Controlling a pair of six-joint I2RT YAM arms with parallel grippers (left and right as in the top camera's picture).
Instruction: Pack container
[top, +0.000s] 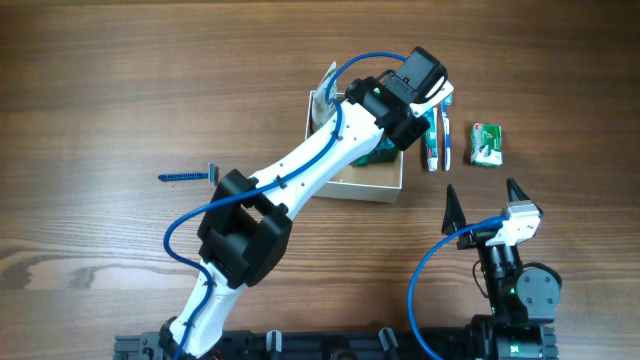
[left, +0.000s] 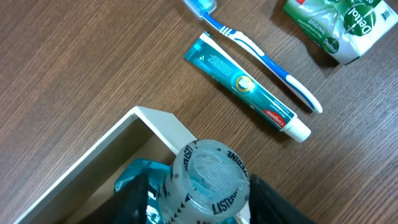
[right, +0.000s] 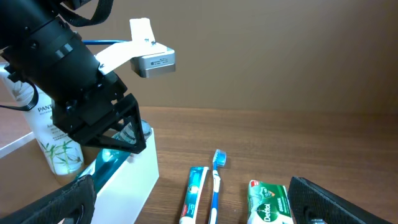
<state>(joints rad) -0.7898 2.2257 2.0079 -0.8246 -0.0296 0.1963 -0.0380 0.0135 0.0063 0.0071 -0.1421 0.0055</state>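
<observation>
The container (top: 375, 190) is a white-walled box with a tan inside, at the table's middle; its corner shows in the left wrist view (left: 155, 121) and its wall in the right wrist view (right: 137, 174). My left gripper (left: 205, 202) is closing on a teal mouthwash bottle (left: 208, 177) with a clear cap, leaning inside the container at its right side (top: 385, 152). A white shampoo bottle (right: 53, 143) stands inside the container. My right gripper (top: 480, 205) is open and empty near the front edge, right of the container.
Toothpaste tube (top: 432, 140), blue-white toothbrush (top: 447, 135) and green soap packet (top: 486, 143) lie side by side right of the container. A blue razor (top: 190, 175) lies to the left of the left arm.
</observation>
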